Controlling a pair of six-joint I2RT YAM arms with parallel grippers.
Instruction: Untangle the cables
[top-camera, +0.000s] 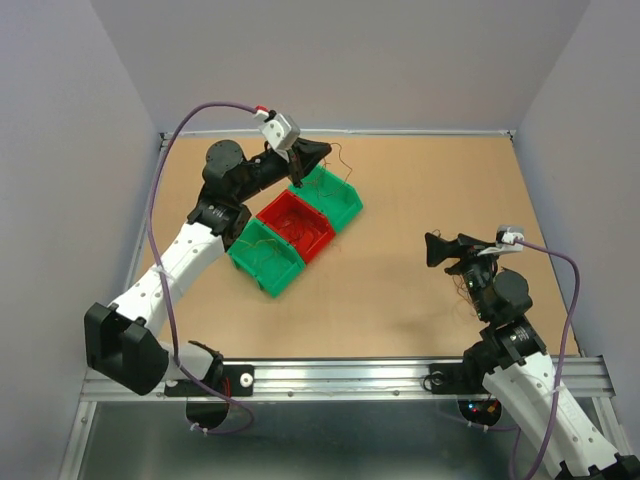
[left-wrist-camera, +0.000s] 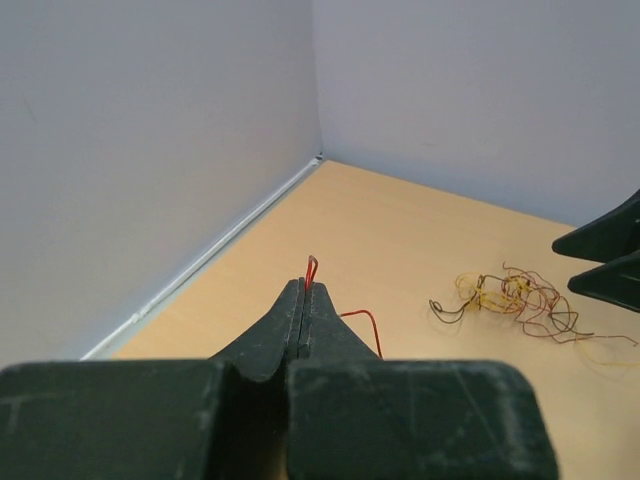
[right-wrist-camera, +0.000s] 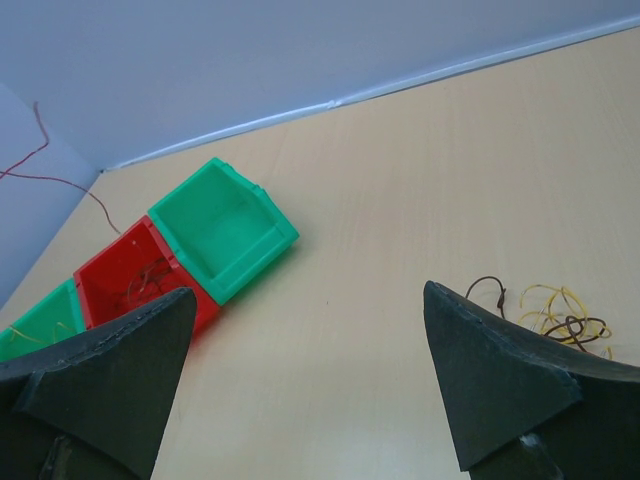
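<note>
My left gripper is shut on a single red cable, which loops out past its tips and trails off to the right. In the top view this gripper hangs over the far green bin. A loose clump of yellow, red and dark brown cables lies on the wooden table. My right gripper stands wide open with nothing between its fingers; the clump lies just to its right, partly hidden behind the right finger. In the top view the right gripper is at mid-right.
Three bins stand in a diagonal row: a green bin, a red bin with thin wires in it, and another green bin holding a few strands. Grey walls enclose the table on three sides. Thick purple leads run along both arms.
</note>
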